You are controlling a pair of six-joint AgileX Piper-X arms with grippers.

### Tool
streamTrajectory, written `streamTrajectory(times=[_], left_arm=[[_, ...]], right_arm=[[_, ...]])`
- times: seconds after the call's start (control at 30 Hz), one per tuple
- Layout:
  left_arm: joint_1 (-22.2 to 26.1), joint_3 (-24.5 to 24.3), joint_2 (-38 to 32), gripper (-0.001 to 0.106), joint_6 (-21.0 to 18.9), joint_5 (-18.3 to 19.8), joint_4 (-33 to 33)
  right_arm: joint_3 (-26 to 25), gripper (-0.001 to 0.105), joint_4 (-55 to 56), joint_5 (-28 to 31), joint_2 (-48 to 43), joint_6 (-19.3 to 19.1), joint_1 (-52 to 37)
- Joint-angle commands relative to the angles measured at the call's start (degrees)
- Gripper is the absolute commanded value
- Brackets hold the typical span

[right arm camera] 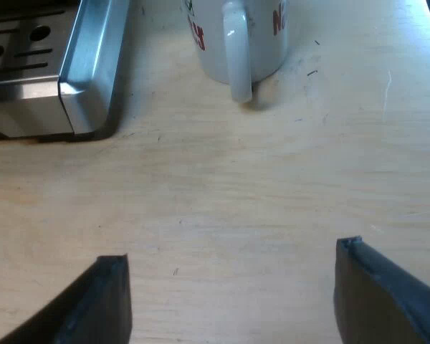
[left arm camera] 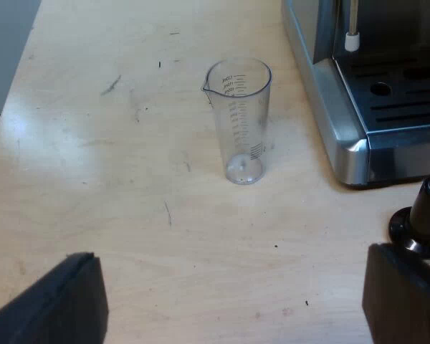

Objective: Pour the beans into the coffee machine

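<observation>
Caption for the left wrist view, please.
Empty measuring glass upright on the table near the espresso machine; left end effector open.

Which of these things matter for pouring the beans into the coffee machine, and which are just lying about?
For the job:
measuring glass, upright, looks empty
espresso machine

Just lying about:
tamper with a black knob, by the machine's front corner
mug, white, on the table

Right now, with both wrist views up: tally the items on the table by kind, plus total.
Espresso machine: 1
Measuring glass, looks empty: 1
Tamper, black knob: 1
Mug, white: 1
Total: 4
</observation>
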Motion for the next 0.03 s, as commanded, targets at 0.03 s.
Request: streamTrajectory(times=[0.03], left_arm=[[0.01, -0.13, -2.42, 0.075, -0.20, -0.10, -0.22]], right_arm=[[-0.26, 0.062, -0.24, -0.34, -2.69, -0.27, -0.22]])
